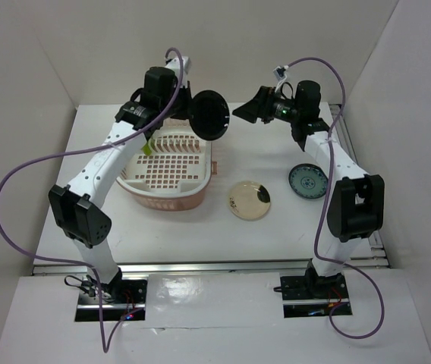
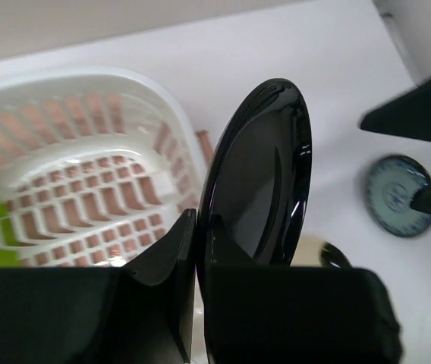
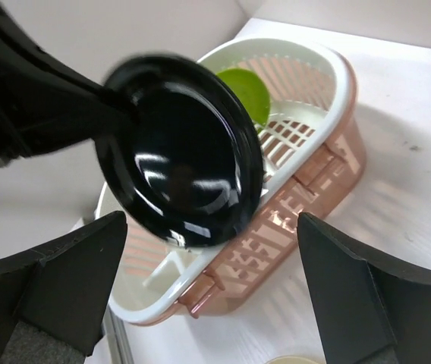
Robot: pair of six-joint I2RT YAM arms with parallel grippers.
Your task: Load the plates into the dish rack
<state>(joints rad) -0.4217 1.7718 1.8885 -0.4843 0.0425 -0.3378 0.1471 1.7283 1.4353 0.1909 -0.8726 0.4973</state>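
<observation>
Top external: four plates (image 1: 250,199), black one (image 1: 209,115) clamped in left end effector (image 1: 193,114); right end effector (image 1: 246,114) apart.

Glossy black plate (image 1: 209,114), lime plate (image 3: 244,91), cream plate (image 1: 250,199) (dark spot), teal plate (image 1: 308,182) with pale pattern, white-and-salmon dish rack (image 1: 162,196)

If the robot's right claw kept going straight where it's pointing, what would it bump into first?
Probably the black plate, which the left gripper holds right in front of the open right gripper. The dish rack sits farther behind it.
</observation>
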